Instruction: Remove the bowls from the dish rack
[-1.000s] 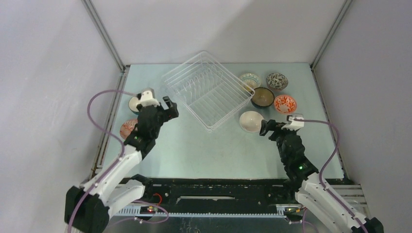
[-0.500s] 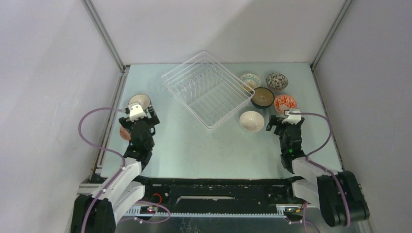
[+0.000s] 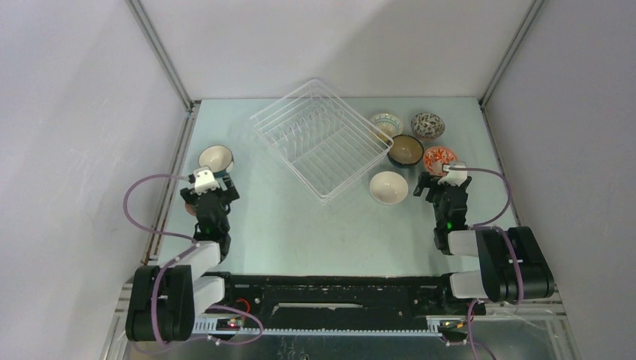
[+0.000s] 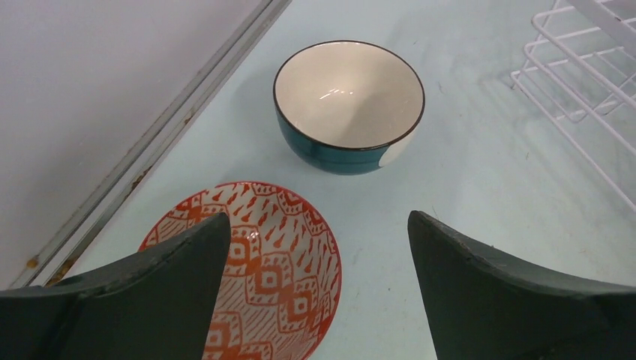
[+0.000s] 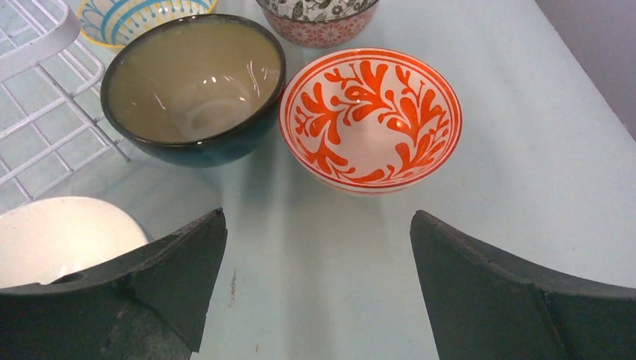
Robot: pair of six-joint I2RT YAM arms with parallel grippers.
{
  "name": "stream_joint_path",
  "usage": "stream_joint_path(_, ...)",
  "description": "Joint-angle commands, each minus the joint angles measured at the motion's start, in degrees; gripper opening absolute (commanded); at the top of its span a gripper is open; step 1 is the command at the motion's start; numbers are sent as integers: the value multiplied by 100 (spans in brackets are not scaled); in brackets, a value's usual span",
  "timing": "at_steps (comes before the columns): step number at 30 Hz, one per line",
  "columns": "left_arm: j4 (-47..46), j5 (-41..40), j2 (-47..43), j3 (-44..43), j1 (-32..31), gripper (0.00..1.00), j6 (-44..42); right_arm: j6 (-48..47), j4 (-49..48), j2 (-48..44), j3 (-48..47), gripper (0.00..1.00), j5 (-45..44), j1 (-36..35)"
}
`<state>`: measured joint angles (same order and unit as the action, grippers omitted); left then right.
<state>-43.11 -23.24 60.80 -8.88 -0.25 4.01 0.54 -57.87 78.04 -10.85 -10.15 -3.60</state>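
The white wire dish rack stands empty at the table's back middle. Right of it stand a blue-and-yellow patterned bowl, a speckled bowl, a dark teal bowl, a red-patterned bowl and a plain white bowl. At the left stand a teal bowl with a white inside and a red-patterned bowl. My left gripper is open and empty, low over that red bowl. My right gripper is open and empty, just short of the right red bowl.
A metal rail runs along the table's left edge, close to the left bowls. The rack's corner shows in the left wrist view and the right wrist view. Both arms are folded back near their bases.
Both arms have drawn back toward their bases and folded down. The left gripper moved left and nearer, over the red bowl. Both grippers stayed open and empty.
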Motion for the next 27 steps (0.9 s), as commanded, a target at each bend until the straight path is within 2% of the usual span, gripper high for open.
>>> stream_joint_path(1,-1541,1237,460,18,426,95,-127,95,-82,-66,-162,99,181,84)
stream_joint_path(3,-2453,1648,1085,121,464,93,-231,110,-128,-37,-178,100,330,142)
stream_joint_path(4,-2344,1883,1147,33,473,93,-322,120,-59,-57,-200,100,336,157)
stream_joint_path(5,-1713,1948,1006,-154,479,96,-382,118,-40,-53,-200,100,344,161)
stream_joint_path(6,-1679,1947,1049,-163,478,96,-376,114,-49,-44,-199,100,356,171)
stream_joint_path(7,-1967,1872,1145,-106,476,97,-342,121,-50,-41,-201,100,363,167)
stream_joint_path(9,-1802,1751,1079,-149,474,100,-298,129,-52,-45,-204,100,367,168)
stream_joint_path(27,-1848,1736,1118,-160,465,100,-306,132,-42,-43,-206,100,374,181)
